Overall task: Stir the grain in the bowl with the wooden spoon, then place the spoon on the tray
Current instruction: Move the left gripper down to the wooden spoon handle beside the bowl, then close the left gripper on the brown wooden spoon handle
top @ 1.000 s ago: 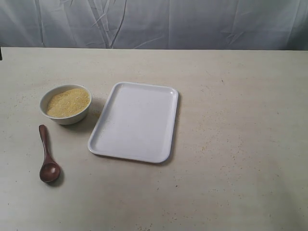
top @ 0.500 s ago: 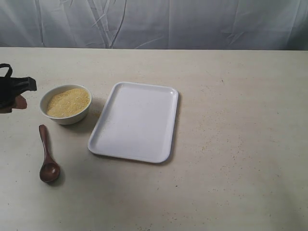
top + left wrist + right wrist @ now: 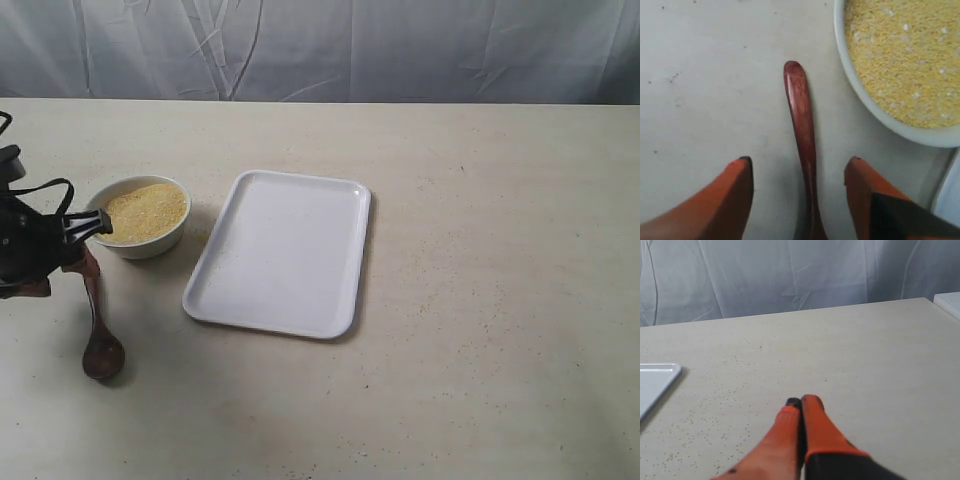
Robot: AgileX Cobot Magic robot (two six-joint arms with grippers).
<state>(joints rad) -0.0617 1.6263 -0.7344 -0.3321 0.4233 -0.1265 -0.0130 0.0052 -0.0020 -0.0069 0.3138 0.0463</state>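
Note:
The dark wooden spoon (image 3: 99, 330) lies flat on the table, scoop toward the front, handle end close to the white bowl (image 3: 150, 240). Yellow-tan grain (image 3: 147, 212) fills the bowl. My left gripper (image 3: 80, 262) hangs over the spoon's handle, partly hiding it. In the left wrist view it (image 3: 799, 167) is open, with the handle (image 3: 802, 125) running between the orange fingers (image 3: 730, 190) untouched, and the bowl (image 3: 875, 107) with its grain (image 3: 905, 55) beside it. The white tray (image 3: 283, 250) lies to the right of the bowl. My right gripper (image 3: 801, 402) is shut on nothing above bare table.
Loose grains speckle the tabletop (image 3: 480, 300) around the tray. A wrinkled grey cloth (image 3: 330, 45) hangs behind the table's far edge. A corner of the tray (image 3: 655, 377) shows in the right wrist view.
My left arm has come in from the left edge and now stands over the spoon's handle beside the bowl. The spoon, bowl and tray have not moved.

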